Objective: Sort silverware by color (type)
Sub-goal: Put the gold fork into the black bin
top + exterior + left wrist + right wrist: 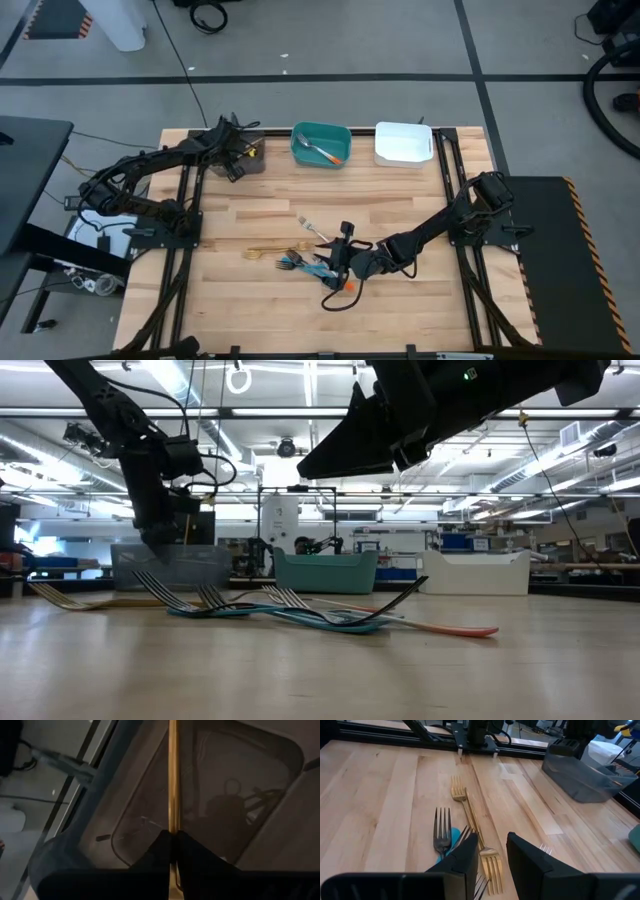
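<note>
Forks (260,610) lay heaped nearest; at ten o'clock, left gripper (172,845) pinched gold utensil (173,775) over grey bin (260,765), release likely next; right gripper (492,852) hovered spread.

Table (380,785): pale wood planks, smooth, satin. Gold forks (470,820): shiny metal. Dark fork (441,827): dull metal. Grey bin (585,777): translucent plastic. Gripper fingers (530,860): matt black.

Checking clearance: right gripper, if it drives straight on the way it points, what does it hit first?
Probably the gold fork lying between the open fingers of the right gripper, then the wooden table under it. Depth is unclear.
</note>
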You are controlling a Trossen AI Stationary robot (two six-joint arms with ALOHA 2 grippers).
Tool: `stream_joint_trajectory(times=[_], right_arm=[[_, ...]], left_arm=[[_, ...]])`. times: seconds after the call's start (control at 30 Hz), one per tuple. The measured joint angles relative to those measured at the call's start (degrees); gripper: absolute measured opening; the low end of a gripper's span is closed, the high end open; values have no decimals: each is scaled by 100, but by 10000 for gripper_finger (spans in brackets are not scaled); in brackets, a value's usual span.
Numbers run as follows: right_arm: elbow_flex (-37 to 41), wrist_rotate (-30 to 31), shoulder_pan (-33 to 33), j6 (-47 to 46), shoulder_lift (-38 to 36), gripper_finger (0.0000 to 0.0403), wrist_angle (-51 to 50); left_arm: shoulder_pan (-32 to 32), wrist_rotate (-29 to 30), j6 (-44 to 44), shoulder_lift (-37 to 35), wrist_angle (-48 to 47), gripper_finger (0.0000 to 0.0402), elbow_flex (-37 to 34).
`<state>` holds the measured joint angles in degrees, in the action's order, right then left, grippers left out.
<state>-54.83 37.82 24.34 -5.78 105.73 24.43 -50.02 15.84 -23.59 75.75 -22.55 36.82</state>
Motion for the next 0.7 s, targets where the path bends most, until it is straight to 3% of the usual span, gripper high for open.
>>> stream_joint_trajectory(times=[0.3,0.57,0.7], right_arm=[[0,0,2,0,0,109,-1],[0,0,2,0,0,109,-2],[0,-23,2,0,0,109,0]], left_arm=[[68,328,541,-4,-422,22,392],[27,104,528,2,-1208,23,798],[25,53,397,2,-1089,23,788]])
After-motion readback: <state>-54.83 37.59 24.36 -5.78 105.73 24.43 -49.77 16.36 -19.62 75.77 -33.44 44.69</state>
